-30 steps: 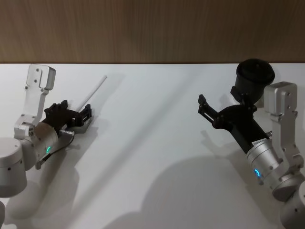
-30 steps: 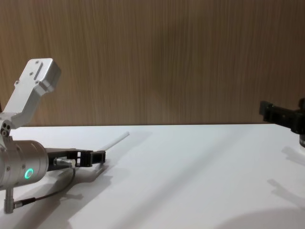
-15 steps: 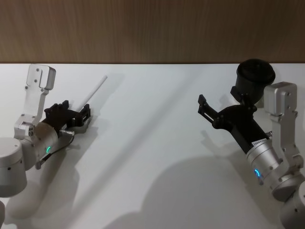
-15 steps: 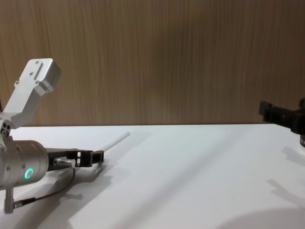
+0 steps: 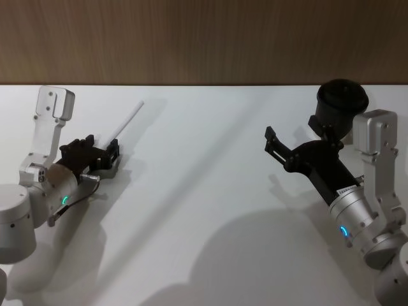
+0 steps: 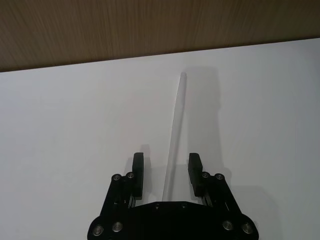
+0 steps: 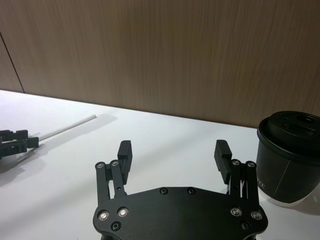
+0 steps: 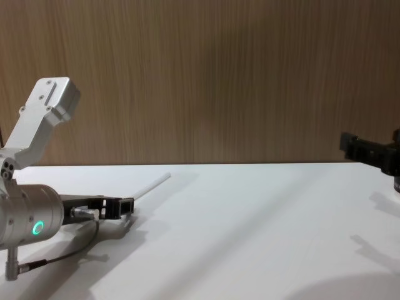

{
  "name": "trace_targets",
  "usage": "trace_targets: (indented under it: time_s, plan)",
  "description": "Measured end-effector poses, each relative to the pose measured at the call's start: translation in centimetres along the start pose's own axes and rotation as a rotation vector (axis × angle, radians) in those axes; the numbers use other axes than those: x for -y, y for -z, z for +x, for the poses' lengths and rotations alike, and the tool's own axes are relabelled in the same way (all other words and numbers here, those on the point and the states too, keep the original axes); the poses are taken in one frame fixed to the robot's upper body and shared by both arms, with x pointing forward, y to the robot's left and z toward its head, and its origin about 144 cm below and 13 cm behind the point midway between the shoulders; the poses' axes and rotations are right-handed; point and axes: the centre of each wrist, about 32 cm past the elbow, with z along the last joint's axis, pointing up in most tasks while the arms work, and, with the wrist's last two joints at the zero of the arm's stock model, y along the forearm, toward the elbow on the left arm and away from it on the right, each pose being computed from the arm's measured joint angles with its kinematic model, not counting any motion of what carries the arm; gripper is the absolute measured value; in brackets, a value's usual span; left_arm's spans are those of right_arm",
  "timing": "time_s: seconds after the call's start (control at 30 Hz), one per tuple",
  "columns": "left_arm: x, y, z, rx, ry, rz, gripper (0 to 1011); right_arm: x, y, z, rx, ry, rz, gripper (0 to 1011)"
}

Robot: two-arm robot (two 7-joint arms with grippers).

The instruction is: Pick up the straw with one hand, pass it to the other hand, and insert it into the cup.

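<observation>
The straw (image 5: 127, 119) is a thin white tube lying flat on the white table at the far left. My left gripper (image 5: 103, 145) sits low on the table over the straw's near end. In the left wrist view the straw (image 6: 175, 125) runs between the two fingers (image 6: 138, 167), which stand apart on either side without touching it. My right gripper (image 5: 274, 148) hangs open and empty above the table at the right. Just behind it stands the black cup (image 5: 342, 97) with its lid. The right wrist view shows the cup (image 7: 292, 150) beside that gripper (image 7: 172, 150) and the straw (image 7: 67, 126) far off.
A wooden wall (image 5: 204, 38) runs along the back edge of the white table (image 5: 204, 191). A thin black cable (image 8: 56, 256) trails from the left wrist onto the table. From the chest view the left gripper (image 8: 122, 205) rests at table height.
The left gripper has closed slightly over the straw's near end. The straw, the cup and the right arm have not moved.
</observation>
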Motion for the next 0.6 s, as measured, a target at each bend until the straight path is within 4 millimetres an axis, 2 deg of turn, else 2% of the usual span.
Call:
trace_targets:
  time_s: [0.6]
  plan:
    - [0.0,0.01,-0.01,0.0,0.0,0.001,442,0.0,0.0,0.0,0.0,0.0,0.0,1001]
